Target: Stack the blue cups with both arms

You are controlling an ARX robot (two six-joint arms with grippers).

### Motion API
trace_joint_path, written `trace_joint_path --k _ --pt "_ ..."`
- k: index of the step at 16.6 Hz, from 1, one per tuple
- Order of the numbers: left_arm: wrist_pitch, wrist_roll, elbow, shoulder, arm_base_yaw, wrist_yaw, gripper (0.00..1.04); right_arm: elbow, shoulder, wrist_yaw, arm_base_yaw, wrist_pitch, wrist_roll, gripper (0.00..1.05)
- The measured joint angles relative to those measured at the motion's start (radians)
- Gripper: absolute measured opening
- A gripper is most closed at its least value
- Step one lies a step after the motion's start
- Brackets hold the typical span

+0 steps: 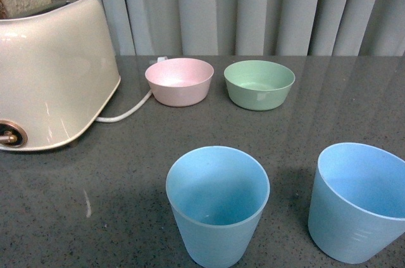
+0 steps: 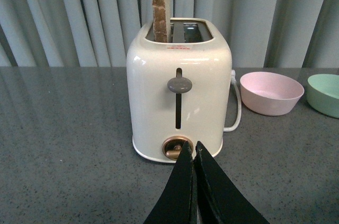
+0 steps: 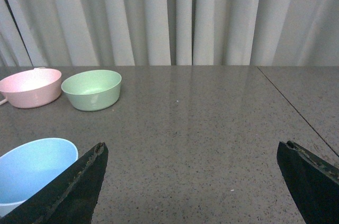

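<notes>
The left hand is closed; the right hand gapes wide.

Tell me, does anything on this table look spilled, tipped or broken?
Nothing stands out. The left light blue plastic tumbler and the right tumbler stand upright and apart; the round pink bowl and round green bowl sit upright, nothing spilled.

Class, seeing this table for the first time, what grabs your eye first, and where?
Two upright light blue cups stand nearest the robot, the left cup apart from the right cup. Behind them a pink bowl and a green bowl sit side by side; to the left stands a cream toaster with a slice of bread in one slot.
</notes>
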Motion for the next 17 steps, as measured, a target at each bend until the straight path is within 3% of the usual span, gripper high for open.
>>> trace_joint_path --k 16,17 --pt "-0.177 0.0 -0.036 -0.234 0.0 0.001 0.01 0.0 0.0 0.0 0.0 0.0 0.0 0.98" --pt "-0.274 0.0 -0.035 -0.297 0.0 0.0 0.01 0.0 0.0 0.0 0.0 0.0 0.0 0.98"
